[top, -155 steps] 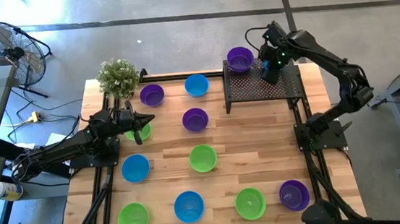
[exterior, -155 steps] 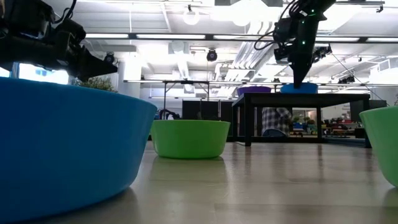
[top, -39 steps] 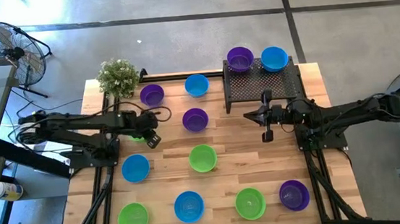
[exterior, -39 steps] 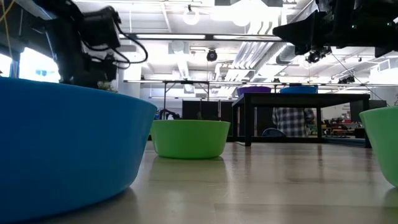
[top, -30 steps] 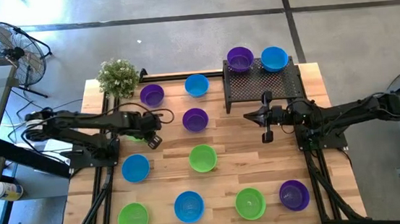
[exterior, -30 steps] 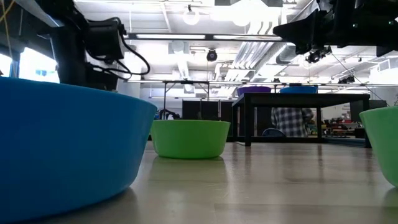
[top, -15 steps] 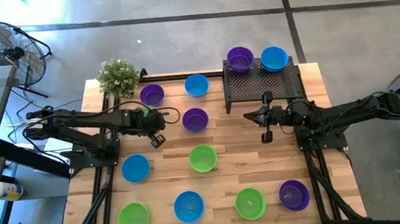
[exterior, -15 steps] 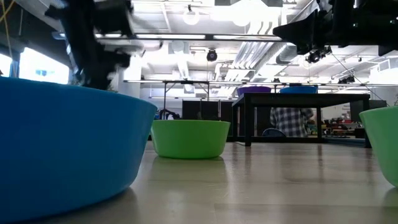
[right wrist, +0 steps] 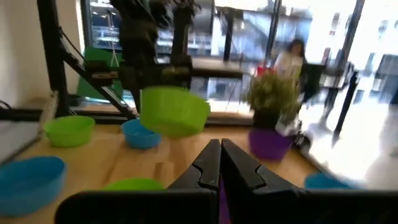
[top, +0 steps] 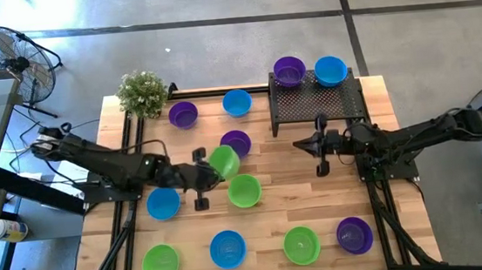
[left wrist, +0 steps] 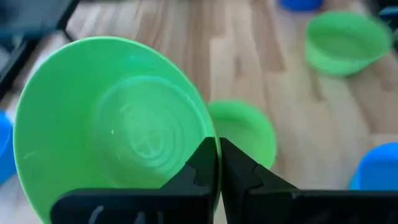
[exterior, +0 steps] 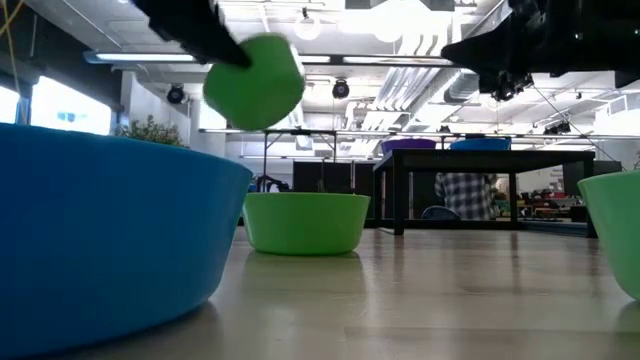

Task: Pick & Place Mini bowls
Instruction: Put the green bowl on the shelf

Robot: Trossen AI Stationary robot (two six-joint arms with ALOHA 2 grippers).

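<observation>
Your left claw is over the middle of the wooden table, pinching the rim of a bright green bowl. In the left wrist view the two dark fingers are pressed together on the bowl's edge, and the bowl fills much of the left half of the picture, its hollow facing the camera. From table height the held bowl hangs clear above the tabletop, tipped on its side, with the arm coming in from above.

The held bowl is small, round, plain bright green plastic, with faint rings in its base. Seen from above, it sits just above a second green bowl resting on the table, and overlaps the edge of a purple bowl behind it.

Other bowls of the same size lie spread over the table: a blue bowl beside your left arm, and a front row of green, blue, green and purple.

A black mesh tray stands at the back right, with a purple bowl and a blue bowl at its far edge.

Your right claw waits in front of the tray, fingers pressed together, holding nothing.
</observation>
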